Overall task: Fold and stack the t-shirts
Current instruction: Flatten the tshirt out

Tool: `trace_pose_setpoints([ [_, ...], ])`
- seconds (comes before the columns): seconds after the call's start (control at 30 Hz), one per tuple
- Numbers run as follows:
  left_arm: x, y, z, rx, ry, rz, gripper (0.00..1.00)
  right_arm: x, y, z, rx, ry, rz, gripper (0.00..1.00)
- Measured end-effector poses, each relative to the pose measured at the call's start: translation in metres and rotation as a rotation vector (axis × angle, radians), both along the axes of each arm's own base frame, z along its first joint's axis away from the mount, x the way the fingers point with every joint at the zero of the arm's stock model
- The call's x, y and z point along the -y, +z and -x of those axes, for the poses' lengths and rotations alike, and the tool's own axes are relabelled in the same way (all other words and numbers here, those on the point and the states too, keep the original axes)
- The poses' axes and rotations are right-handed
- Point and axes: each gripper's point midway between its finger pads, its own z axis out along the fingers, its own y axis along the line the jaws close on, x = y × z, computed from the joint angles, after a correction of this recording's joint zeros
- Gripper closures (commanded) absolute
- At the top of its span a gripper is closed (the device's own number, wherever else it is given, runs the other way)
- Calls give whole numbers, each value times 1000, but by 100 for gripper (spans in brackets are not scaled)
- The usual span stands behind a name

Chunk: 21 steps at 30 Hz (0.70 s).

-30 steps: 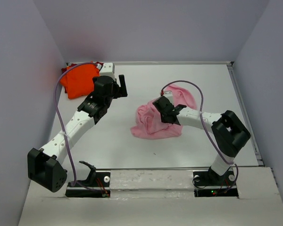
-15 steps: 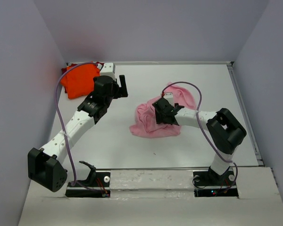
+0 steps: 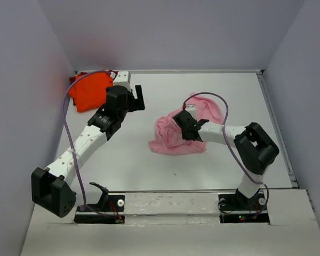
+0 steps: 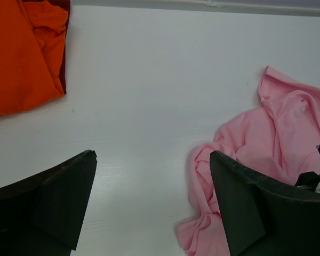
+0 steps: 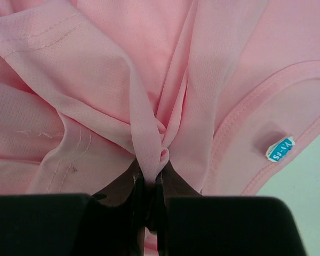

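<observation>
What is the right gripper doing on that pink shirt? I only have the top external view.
Observer: The right wrist view shows the right gripper shut on a pinched fold of the light pink t-shirt.
Operator: Which part is it near?
Observer: A small blue-and-white label lies right of the grip, by a curved hem.
Operator: Left gripper holding anything?
Observer: No, the left gripper is open over bare table.

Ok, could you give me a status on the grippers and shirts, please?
Right gripper shut on pink shirt, crumpled. Left gripper open, empty. Orange shirt lies far left. Nothing in the way.
</observation>
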Motion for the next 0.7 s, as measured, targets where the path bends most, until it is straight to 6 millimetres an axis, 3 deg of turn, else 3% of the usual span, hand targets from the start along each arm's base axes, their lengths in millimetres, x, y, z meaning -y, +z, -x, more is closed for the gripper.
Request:
trace_pose_setpoints([
  [0.1, 0, 0, 0, 0, -2, 1, 4, 5, 11, 5, -7, 15, 18, 100],
  [0.23, 1, 0, 0, -1, -4, 2, 4, 2, 57, -2, 41, 49, 12, 100],
  [0.4, 1, 0, 0, -1, -4, 2, 4, -23, 165, -34, 232, 93, -92, 100],
  [0.53, 2, 0, 0, -2, -6, 6, 4, -37, 231, -51, 343, 124, -147, 100],
  [0.63, 1, 0, 0, -2, -5, 6, 4, -50, 249, -57, 360, 164, -178, 100],
  [0.7, 1, 0, 0, -1, -3, 5, 4, -62, 246, -63, 340, 198, -198, 100],
])
